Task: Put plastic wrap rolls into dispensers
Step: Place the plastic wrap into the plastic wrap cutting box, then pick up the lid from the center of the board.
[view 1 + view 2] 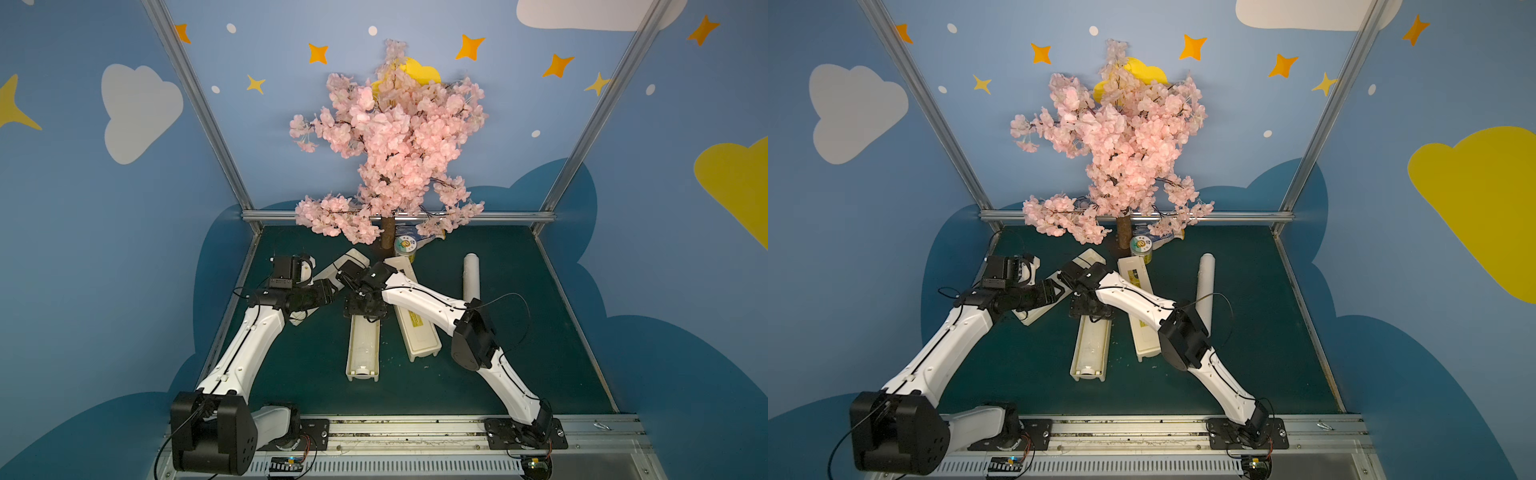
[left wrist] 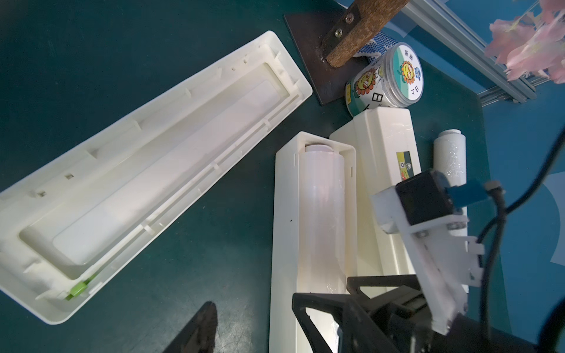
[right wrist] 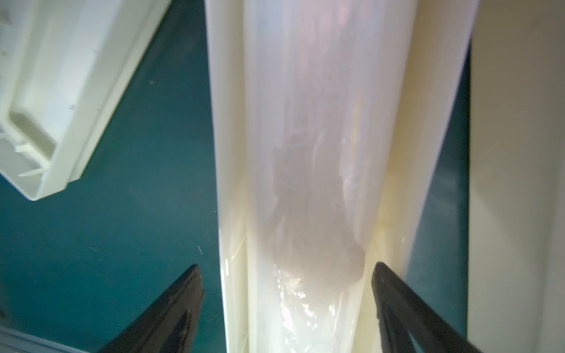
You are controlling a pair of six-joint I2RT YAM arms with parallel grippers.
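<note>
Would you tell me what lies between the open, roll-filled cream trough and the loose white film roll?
A closed cream plastic dispenser box with a yellow-and-black label, seen in both top views.

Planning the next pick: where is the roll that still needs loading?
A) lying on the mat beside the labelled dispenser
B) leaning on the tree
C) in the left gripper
A: the loose roll lies flat on the green mat, next to the closed labelled dispenser.

Two plastic wrap rolls: centre roll (image 2: 324, 214), two o'clock roll (image 1: 471, 278). Two dispensers: open dispenser (image 1: 363, 375), closed dispenser (image 1: 419, 336). One loose lid (image 2: 137, 183) at ten o'clock, one can (image 1: 405, 246), one tree (image 1: 390, 137).
</note>
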